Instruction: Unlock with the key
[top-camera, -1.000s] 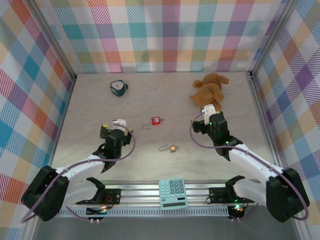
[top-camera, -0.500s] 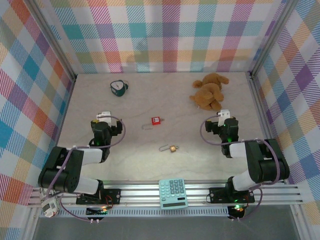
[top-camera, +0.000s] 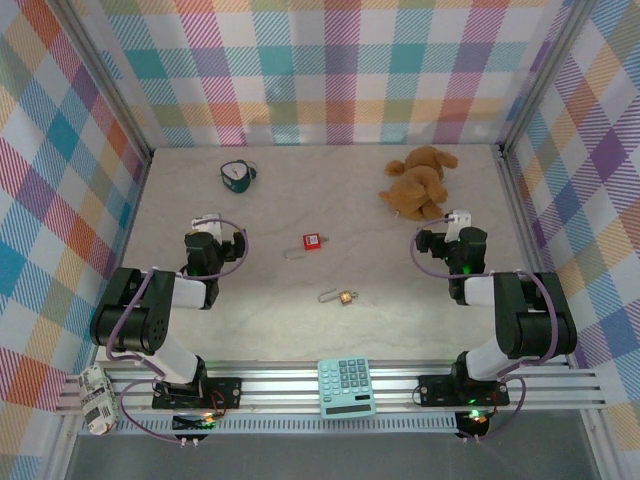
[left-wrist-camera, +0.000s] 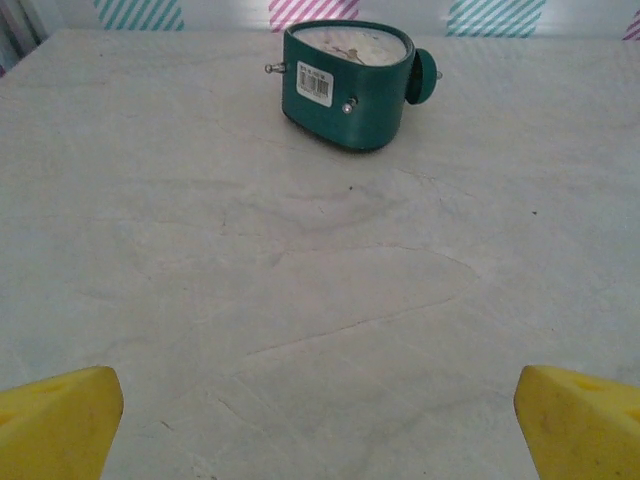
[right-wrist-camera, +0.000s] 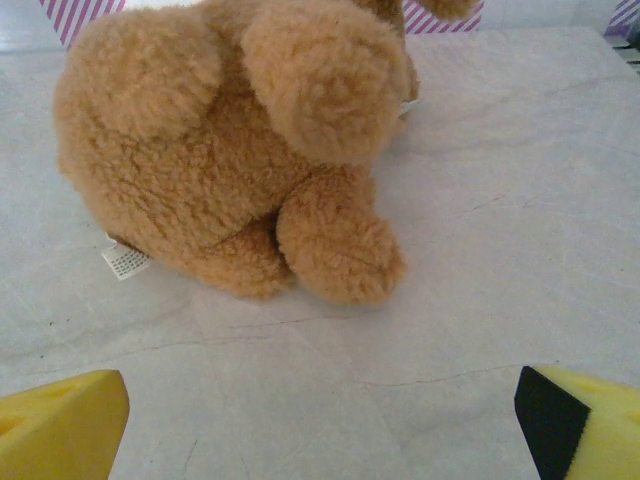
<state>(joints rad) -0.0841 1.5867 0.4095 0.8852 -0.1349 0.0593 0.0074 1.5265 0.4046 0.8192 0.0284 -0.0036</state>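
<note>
The key (top-camera: 292, 253) sticks out of the right side of the red square padlock (top-camera: 313, 241). A small brass padlock (top-camera: 347, 297) with a long silver shackle lies nearer the table's front. My left gripper (top-camera: 208, 228) sits left of the padlocks, open, with nothing between its yellow fingertips (left-wrist-camera: 60, 420). It faces the green alarm clock (left-wrist-camera: 348, 80). My right gripper (top-camera: 460, 224) is at the right, also open and empty, its fingertips (right-wrist-camera: 60, 425) pointing at the brown plush toy (right-wrist-camera: 230, 150).
The green alarm clock (top-camera: 237, 177) stands at the back left and the plush toy (top-camera: 418, 183) at the back right. A teal calculator (top-camera: 346, 387) rests on the rail at the near edge. Checked walls close in the table on three sides.
Both arms have moved. The left gripper moved left and away from the padlocks; the right gripper moved right. Both stayed open.
</note>
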